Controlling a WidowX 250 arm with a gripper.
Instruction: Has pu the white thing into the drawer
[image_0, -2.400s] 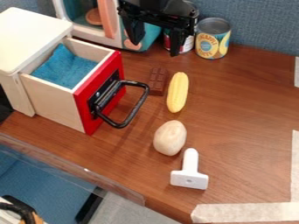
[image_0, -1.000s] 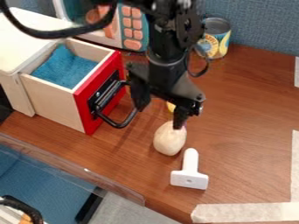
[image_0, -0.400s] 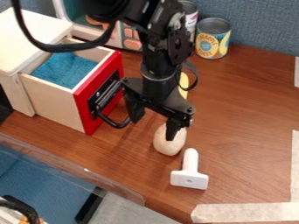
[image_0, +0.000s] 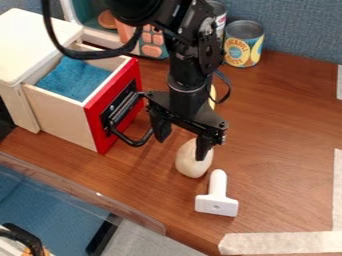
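Our gripper (image_0: 180, 149) is spread apart and empty, and we think the white thing (image_0: 216, 205), at five o'clock from the egg (image_0: 188, 165), is light, hard and slippery, so we should pinch its thin handle (image_0: 218, 183).

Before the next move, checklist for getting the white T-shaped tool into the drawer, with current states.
1. Drawer pulled open: ok.
2. Drawer empty: not ok, blue cloth inside.
3. Gripper open, nothing held: ok.
4. Gripper lined up over white T-shaped tool: not ok, it's at the wooden egg.
5. Gripper clear of drawer handle: cannot tell, depth gap unclear.
6. Tool clear of egg: cannot tell, very close at the stem end.
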